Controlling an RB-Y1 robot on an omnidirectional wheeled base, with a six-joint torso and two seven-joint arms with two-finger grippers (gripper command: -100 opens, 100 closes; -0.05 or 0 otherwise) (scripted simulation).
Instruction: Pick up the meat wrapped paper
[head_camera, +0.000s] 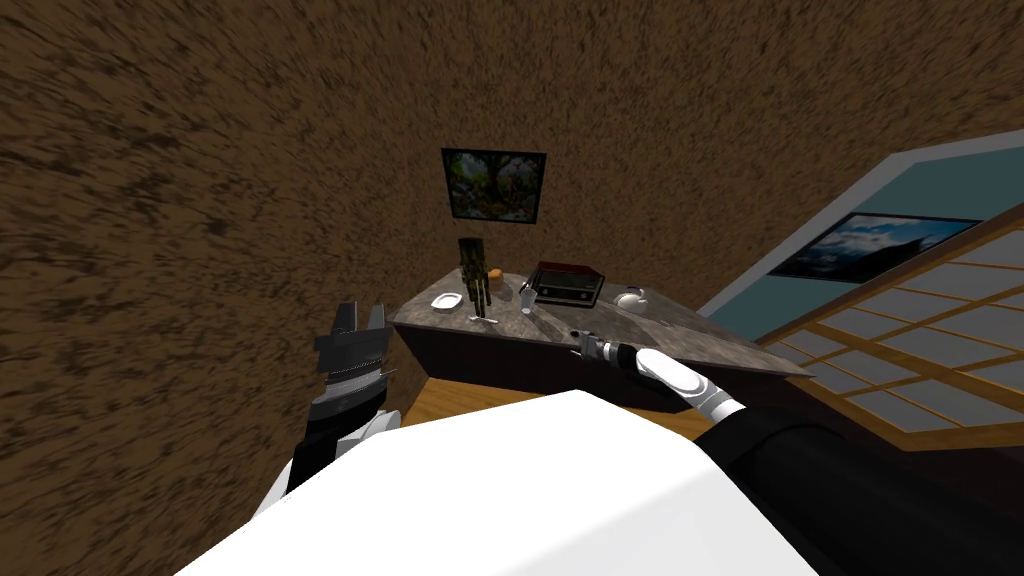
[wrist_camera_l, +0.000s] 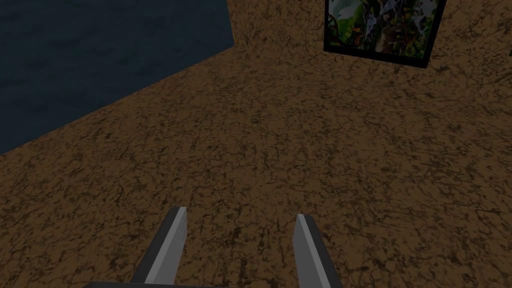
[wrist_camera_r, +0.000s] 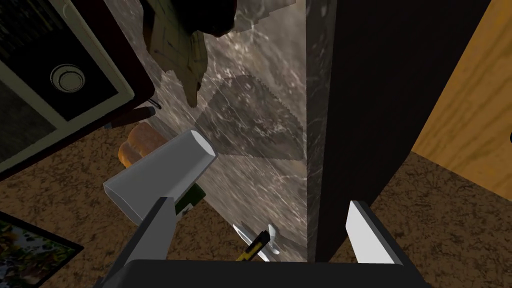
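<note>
Upper left in the right wrist view, a tan, crumpled paper-like bundle (wrist_camera_r: 176, 55), which I take for the wrapped meat, lies on the grey marbled bench (wrist_camera_r: 260, 125). The right gripper (wrist_camera_r: 261, 201) has its jaws spread and empty, as does the left gripper (wrist_camera_l: 240, 212). Grasp and lift remain.

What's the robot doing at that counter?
It wants to pick something up. Its right gripper hangs over the near edge of the marble counter, fingers open, holding nothing. Close by it stand a grey cup and a brown loaf, next to a dark box. I take the tan, crumpled bundle on the counter for the wrapped meat. The left gripper is raised off to the side, open too, pointing at the brown wall.
</note>
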